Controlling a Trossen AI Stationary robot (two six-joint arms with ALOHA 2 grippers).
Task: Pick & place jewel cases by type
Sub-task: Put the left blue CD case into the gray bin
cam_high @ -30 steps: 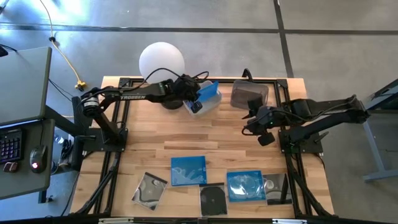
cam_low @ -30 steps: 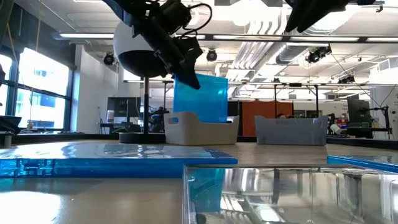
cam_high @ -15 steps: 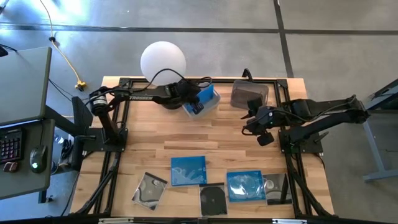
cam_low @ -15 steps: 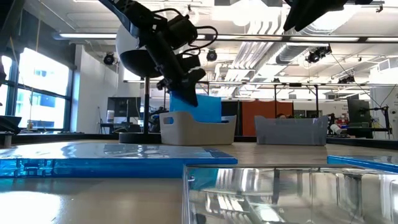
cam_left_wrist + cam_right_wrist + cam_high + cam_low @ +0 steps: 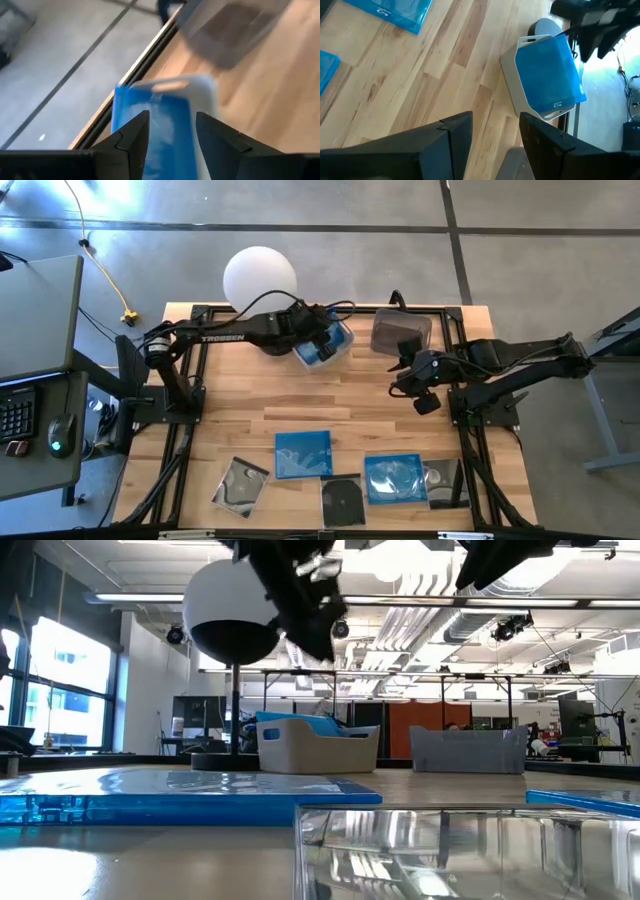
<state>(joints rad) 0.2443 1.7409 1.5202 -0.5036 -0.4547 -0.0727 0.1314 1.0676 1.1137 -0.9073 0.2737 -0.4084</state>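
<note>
Left gripper (image 5: 322, 338) hangs over the white tub (image 5: 335, 345) at the table's far edge, its jaws parted and empty; the wrist view shows both fingers (image 5: 131, 137) spread above the blue jewel case (image 5: 159, 125) that lies inside that tub, just released. From the right wrist view the blue case (image 5: 549, 75) fills most of the tub and rests tilted on its rim. Right gripper (image 5: 420, 385) waits open over bare wood, just in front of the grey tub (image 5: 400, 332).

Judging by this, the placing of one blue case is complete and the release is done. Near the front edge two more blue cases (image 5: 302, 454) (image 5: 395, 478) wait, with clear cases (image 5: 240, 483) (image 5: 342, 502) (image 5: 445, 483) beside them. Next the left arm needs to lift clear of the tub and travel to the nearest blue case, likely catching an edge since it lies flat.
</note>
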